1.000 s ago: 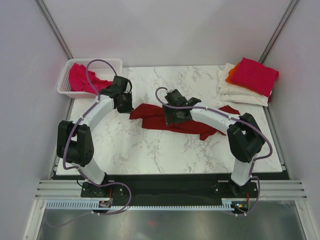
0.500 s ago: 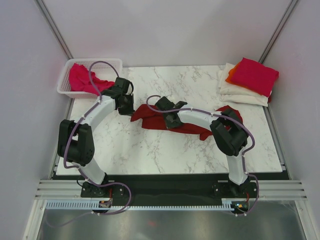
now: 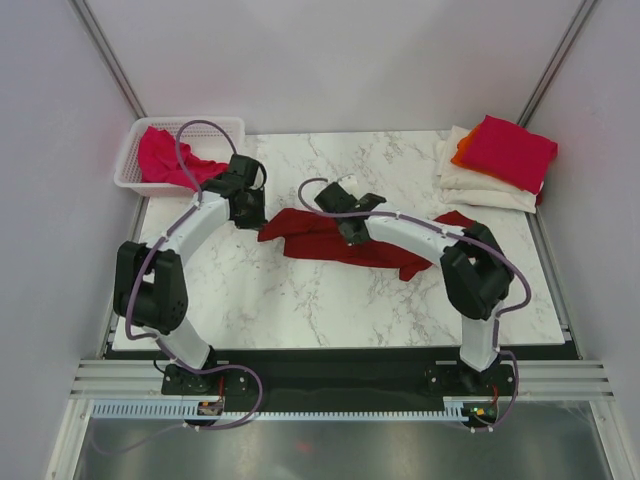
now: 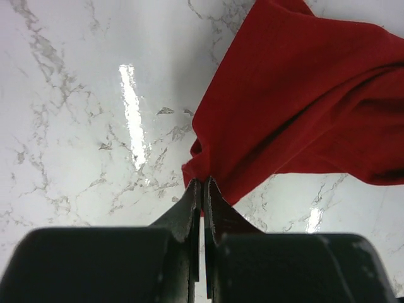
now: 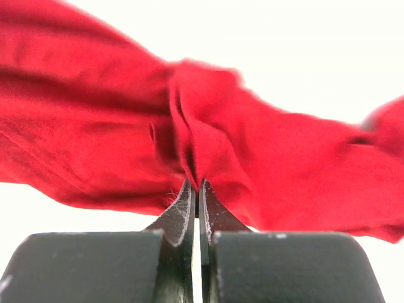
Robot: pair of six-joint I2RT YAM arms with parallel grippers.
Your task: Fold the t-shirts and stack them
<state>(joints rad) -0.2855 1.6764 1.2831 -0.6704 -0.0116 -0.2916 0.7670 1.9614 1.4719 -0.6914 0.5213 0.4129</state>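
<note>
A dark red t-shirt lies crumpled across the middle of the marble table. My left gripper is shut on its left corner; in the left wrist view the red t-shirt runs out from the gripper. My right gripper is shut on a fold near the shirt's middle; the right wrist view shows the red t-shirt pinched at the gripper. Folded t-shirts are stacked at the back right: cream-white ones, an orange edge, a pink-magenta one on top.
A white mesh basket at the back left corner holds a pink-magenta t-shirt. Grey walls close in the table on three sides. A purple cable loops over each arm.
The right gripper has closed on a fold of the red shirt and shifted slightly back; its arm has straightened. The left gripper stays shut on the shirt's corner.
</note>
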